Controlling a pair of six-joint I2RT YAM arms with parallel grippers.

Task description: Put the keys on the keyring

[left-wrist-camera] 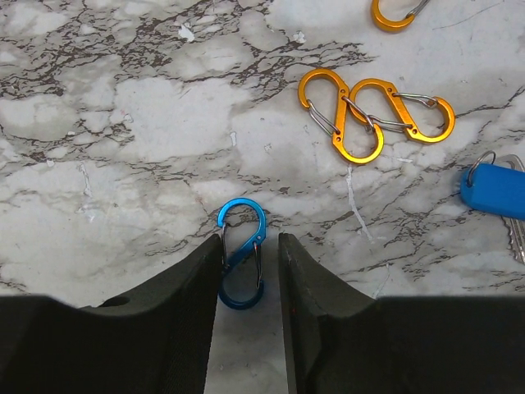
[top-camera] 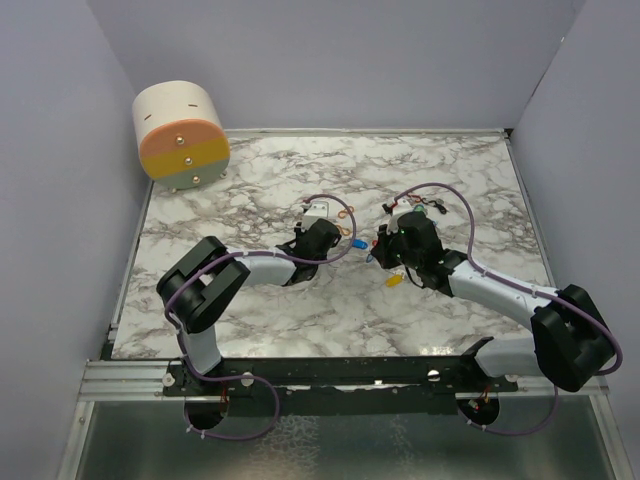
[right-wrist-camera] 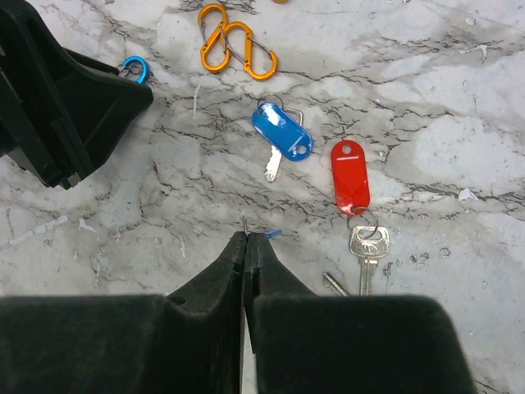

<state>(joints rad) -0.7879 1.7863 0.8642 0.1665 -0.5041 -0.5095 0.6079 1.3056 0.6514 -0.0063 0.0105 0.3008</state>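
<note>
A small blue figure-eight clip (left-wrist-camera: 242, 254) lies flat on the marble between the fingers of my left gripper (left-wrist-camera: 250, 242). The left finger touches its side and the right one stands a sliver off, so the gripper is open. My right gripper (right-wrist-camera: 247, 235) is shut on a thin metal piece (right-wrist-camera: 246, 222) that pokes out at its tips, with a blue bit (right-wrist-camera: 272, 234) beside it. Whether that is the keyring I cannot tell. Beyond it lie a blue-tagged key (right-wrist-camera: 283, 135) and a red tag (right-wrist-camera: 350, 176) ringed to a silver key (right-wrist-camera: 367, 246).
Two linked orange clips (left-wrist-camera: 353, 115) lie just past the blue clip, and another orange one (left-wrist-camera: 394, 15) farther off. A yellow tag (top-camera: 393, 281) lies by the right arm. A pastel drum-shaped container (top-camera: 180, 135) stands farther back.
</note>
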